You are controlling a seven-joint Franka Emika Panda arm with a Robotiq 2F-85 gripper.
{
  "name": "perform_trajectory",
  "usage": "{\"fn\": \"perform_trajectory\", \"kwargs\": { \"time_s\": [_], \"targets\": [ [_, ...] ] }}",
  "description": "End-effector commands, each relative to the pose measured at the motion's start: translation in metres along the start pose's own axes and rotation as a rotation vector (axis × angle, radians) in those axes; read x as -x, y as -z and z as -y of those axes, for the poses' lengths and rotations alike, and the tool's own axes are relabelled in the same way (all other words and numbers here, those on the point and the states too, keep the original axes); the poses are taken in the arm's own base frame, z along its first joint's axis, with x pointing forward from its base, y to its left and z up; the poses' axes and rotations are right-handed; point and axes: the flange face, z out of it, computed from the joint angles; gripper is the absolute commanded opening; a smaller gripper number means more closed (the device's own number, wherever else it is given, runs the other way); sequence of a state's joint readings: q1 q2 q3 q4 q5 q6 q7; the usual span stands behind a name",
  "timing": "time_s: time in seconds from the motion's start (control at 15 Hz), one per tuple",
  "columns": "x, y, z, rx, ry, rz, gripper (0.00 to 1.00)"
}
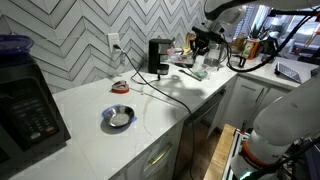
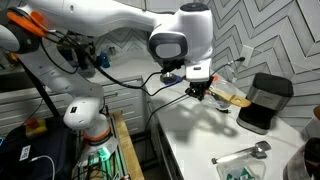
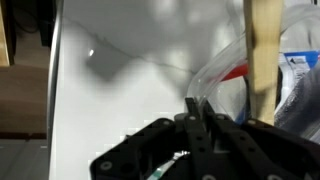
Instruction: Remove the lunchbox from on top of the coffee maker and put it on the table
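While the claw [image 2: 200,92] hovers, the table [image 2: 192,140] lies beneath.

The coffee maker [image 1: 158,55], small, black and boxy, is standing upright far along the white, grey-veined table [image 1: 90,105], close to the tiled wall. The lunchbox [image 3: 222,72] is showing only as blurred clear plastic over the table in the wrist view.
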State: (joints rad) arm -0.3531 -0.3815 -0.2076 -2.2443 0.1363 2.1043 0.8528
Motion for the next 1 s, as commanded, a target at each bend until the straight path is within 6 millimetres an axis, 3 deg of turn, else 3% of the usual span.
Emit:
{"fn": "perform_trajectory", "kwargs": {
  "time_s": [0.0,0.4,0.47,0.53,0.87,0.93],
  "targets": [
    [0.043,-0.038,-0.042,-0.018,-0.164,-0.027,0.02],
    [0.115,-0.128,-0.111,0.013,-0.397,-0.078,0.02],
    [0.100,-0.122,-0.071,0.024,-0.432,-0.089,0.02],
    [0.106,-0.128,-0.079,0.015,-0.464,-0.119,0.02],
    [0.103,-0.098,-0.068,-0.041,-0.538,-0.245,0.02],
    [0.104,-0.108,-0.065,-0.022,-0.515,-0.199,0.07]
  ]
}}
